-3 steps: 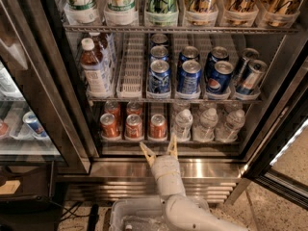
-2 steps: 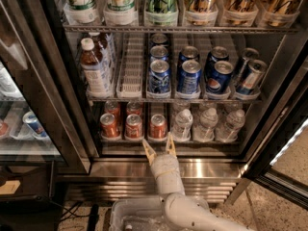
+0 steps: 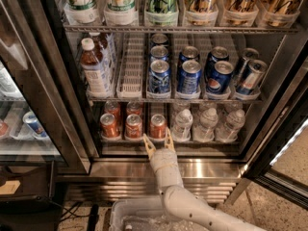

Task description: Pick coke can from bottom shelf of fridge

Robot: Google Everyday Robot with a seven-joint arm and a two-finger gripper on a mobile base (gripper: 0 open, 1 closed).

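Note:
The fridge (image 3: 43, 71) stands open in front of me. On its bottom shelf (image 3: 168, 141) three red coke cans stand in a row at the front left: one (image 3: 109, 125), a second (image 3: 133, 126) and a third (image 3: 157, 125), with more red cans behind them. My gripper (image 3: 159, 141) is open. Its two tan fingers (image 3: 148, 145) point up at the shelf's front edge, just below the third can, one on each side of its base. They do not touch it.
Clear water bottles (image 3: 207, 124) fill the right of the bottom shelf. Blue Pepsi cans (image 3: 189, 76) and a brown bottle (image 3: 92, 66) stand on the rack above. A steel sill (image 3: 202, 170) and grille lie below. A neighbouring glass cooler (image 3: 19, 124) is at left, the open door (image 3: 284, 143) at right.
My gripper has moved forward a little just below the bottom shelf's front edge, closer to the rightmost coke can. The cans have not moved.

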